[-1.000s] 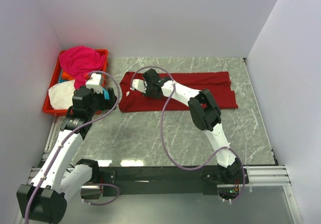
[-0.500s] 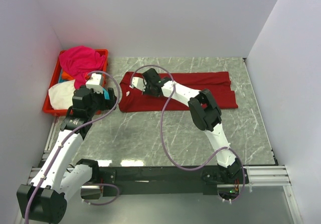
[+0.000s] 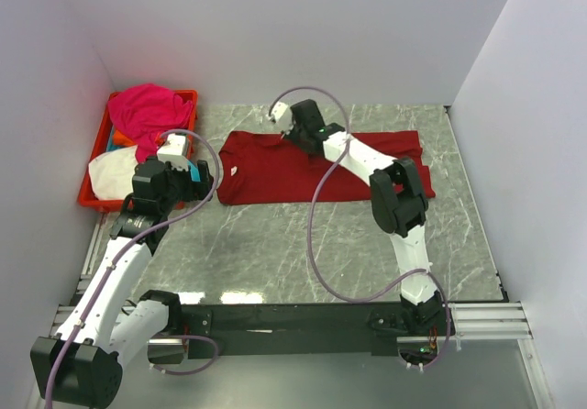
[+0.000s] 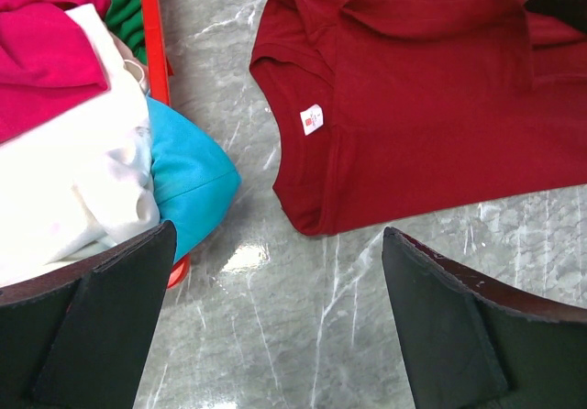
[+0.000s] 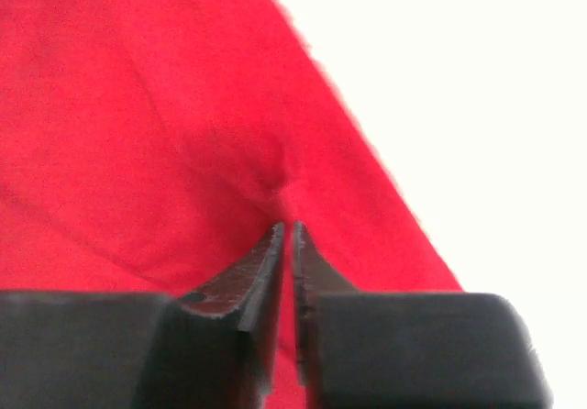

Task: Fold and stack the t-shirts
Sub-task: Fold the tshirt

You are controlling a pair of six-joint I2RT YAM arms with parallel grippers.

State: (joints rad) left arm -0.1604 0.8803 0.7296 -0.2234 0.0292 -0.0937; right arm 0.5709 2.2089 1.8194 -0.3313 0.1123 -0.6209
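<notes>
The dark red t-shirt (image 3: 312, 166) is laid flat near the far edge of the marble table (image 3: 275, 244), collar to the left. Its far edge is pinched by the right gripper (image 5: 286, 235), and the cloth is puckered at the tips. The left gripper (image 4: 278, 233) is held spread wide beside the red crate (image 3: 96, 143) in the far left corner, where a magenta t-shirt (image 3: 147, 111), a cream-white t-shirt (image 3: 110, 172) and a cyan t-shirt (image 4: 188, 184) are piled.
</notes>
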